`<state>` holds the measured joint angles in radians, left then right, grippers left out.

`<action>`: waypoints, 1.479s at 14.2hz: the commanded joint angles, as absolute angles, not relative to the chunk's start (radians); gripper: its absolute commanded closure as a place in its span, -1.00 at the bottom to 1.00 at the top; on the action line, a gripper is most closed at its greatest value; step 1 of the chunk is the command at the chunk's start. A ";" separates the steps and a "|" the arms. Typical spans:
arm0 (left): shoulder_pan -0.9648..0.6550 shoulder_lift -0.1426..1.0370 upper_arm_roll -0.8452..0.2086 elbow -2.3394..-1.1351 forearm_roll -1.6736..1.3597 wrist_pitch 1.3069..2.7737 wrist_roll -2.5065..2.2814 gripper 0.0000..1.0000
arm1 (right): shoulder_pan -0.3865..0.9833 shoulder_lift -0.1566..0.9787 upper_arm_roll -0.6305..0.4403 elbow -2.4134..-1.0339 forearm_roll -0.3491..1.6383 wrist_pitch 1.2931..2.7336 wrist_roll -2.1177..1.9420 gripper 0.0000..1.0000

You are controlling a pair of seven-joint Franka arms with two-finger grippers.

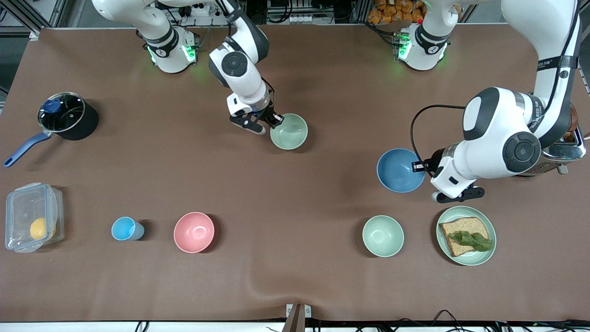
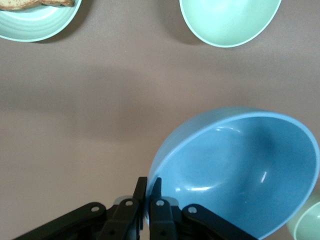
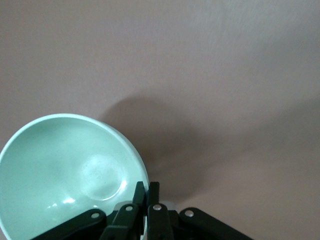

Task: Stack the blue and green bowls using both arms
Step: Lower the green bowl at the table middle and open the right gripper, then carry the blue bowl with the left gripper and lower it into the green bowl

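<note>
The blue bowl (image 1: 400,169) is toward the left arm's end of the table. My left gripper (image 1: 421,167) is shut on its rim. In the left wrist view the blue bowl (image 2: 240,170) looks tilted, with its rim between the gripper's (image 2: 149,187) fingers. The pale sage-green bowl (image 1: 288,131) is near the table's middle, farther from the front camera than the blue bowl. My right gripper (image 1: 275,121) is shut on its rim. In the right wrist view the green bowl (image 3: 65,170) looks tilted, its rim pinched by the gripper (image 3: 146,189).
A mint-green bowl (image 1: 382,235) and a mint plate (image 1: 488,244) with bread and lettuce lie nearer the front camera than the blue bowl. A pink bowl (image 1: 194,232), a light-blue cup (image 1: 125,228), a plastic box (image 1: 32,216) and a lidded pot (image 1: 64,115) are toward the right arm's end. A toaster (image 1: 564,150) stands beside the left arm.
</note>
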<state>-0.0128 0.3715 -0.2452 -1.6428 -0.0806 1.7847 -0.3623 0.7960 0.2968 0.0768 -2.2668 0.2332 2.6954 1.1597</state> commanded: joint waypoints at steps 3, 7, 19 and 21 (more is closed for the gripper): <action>-0.005 0.357 -0.250 -1.654 -0.109 1.786 -0.376 1.00 | 0.850 0.360 0.057 -2.232 0.225 2.744 1.249 0.36; -0.011 0.357 -0.252 -1.654 -0.107 1.787 -0.397 1.00 | 0.842 0.362 0.043 -2.200 0.227 2.732 1.323 -1.00; -0.032 0.362 -0.374 -1.692 -0.130 1.845 -0.544 1.00 | 0.667 0.475 0.049 -2.019 0.412 2.520 1.396 -1.00; -0.035 0.365 -0.402 -1.695 -0.138 1.852 -0.569 1.00 | 0.669 0.509 0.052 -2.005 0.477 2.534 1.396 -1.00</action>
<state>-0.0386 0.3733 -0.3778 -1.6804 -0.1091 1.8366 -0.5447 0.6698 0.4516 0.0379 -2.0528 0.4091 2.5239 1.3871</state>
